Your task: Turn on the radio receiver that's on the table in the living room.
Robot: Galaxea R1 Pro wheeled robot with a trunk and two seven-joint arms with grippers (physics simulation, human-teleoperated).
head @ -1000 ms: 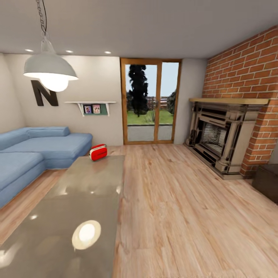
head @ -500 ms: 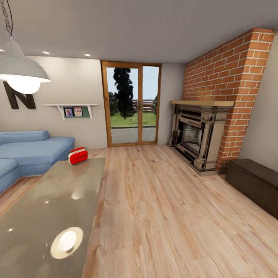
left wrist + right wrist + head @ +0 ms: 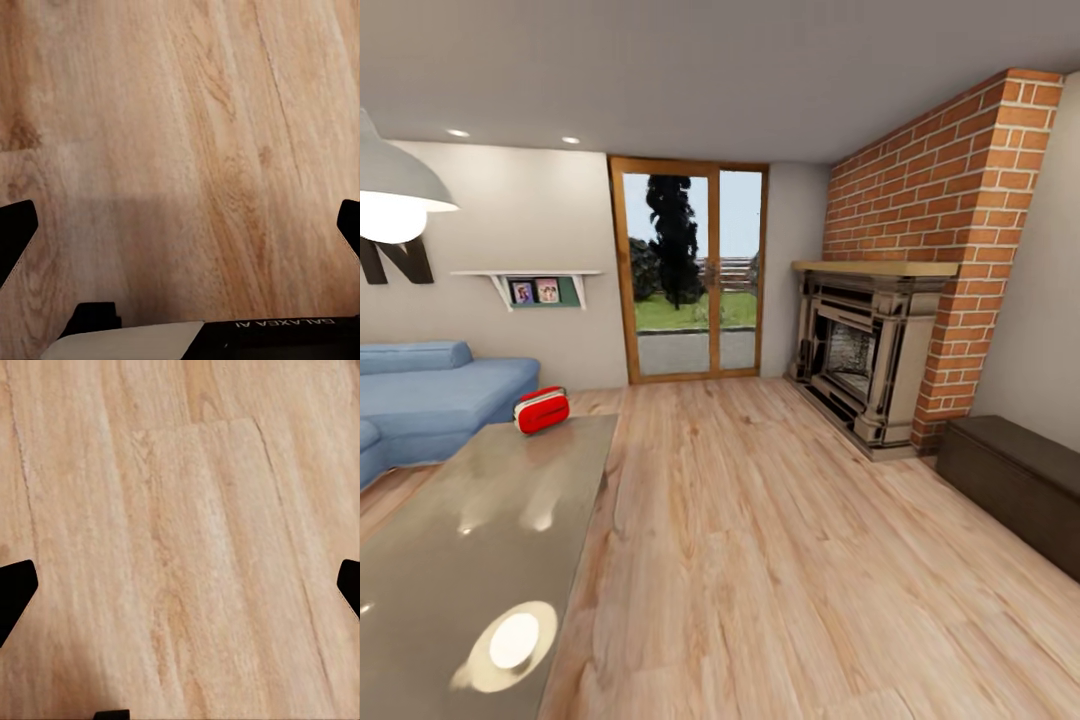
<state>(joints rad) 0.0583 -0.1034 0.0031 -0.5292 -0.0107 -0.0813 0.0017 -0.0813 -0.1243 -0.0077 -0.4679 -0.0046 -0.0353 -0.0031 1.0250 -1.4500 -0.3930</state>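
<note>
The red radio (image 3: 541, 410) is sitting at the far end of the glossy grey worktop (image 3: 480, 520), just in front of the blue sofa (image 3: 435, 395), while a white lamp (image 3: 395, 190) is hanging above and casting a round glare on the glass. Beyond, a wood-framed glass door (image 3: 688, 270) is facing the garden, and a fireplace (image 3: 860, 350) is standing against the brick wall (image 3: 950, 200), with a dark bench (image 3: 1015, 480) near it. The left pincer (image 3: 180, 225) and the right pincer (image 3: 180, 585) are each hanging over the wood floor (image 3: 780, 560) with fingertips spread wide, released and grasping nothing.
</note>
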